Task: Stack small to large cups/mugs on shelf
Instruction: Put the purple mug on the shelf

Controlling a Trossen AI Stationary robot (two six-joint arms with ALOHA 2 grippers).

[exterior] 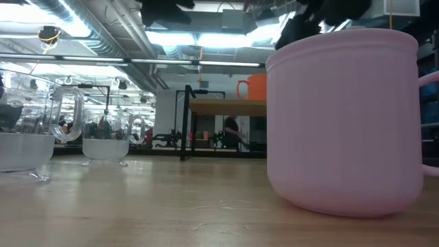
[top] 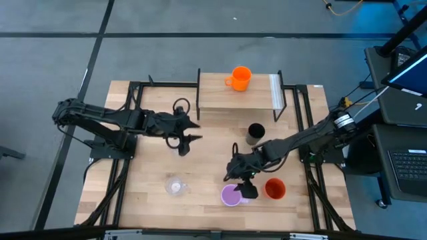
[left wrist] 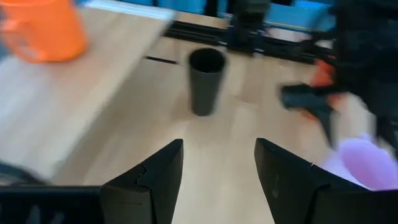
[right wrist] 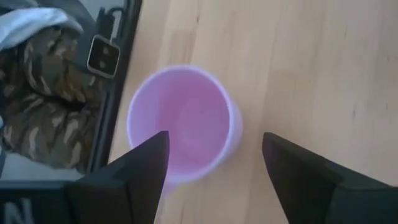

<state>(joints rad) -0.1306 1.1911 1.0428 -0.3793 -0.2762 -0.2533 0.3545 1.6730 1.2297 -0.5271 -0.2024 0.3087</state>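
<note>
Right hand (top: 243, 183): matte dark fingers spread wide and empty, poised just above the lilac mug (top: 231, 195).
Lilac mug: smooth, round, open mouth up, standing on the pale wood-plank tabletop (top: 147, 173) directly beneath the right hand.
Red-orange cup (top: 275, 189): round, glossy, just beside the right hand.
Black cup (top: 255, 133): tall, tapered, matte, a little beyond the right hand.
Left hand (top: 188, 131): fingers parted, gripping nothing; a clear tumbler (top: 183, 147) well below it.
Second clear tumbler (top: 175, 187): glassy, well clear of both hands.
Orange mug (top: 239, 78): handled, upright on the light-wood shelf (top: 213, 97), far from both hands.
</note>
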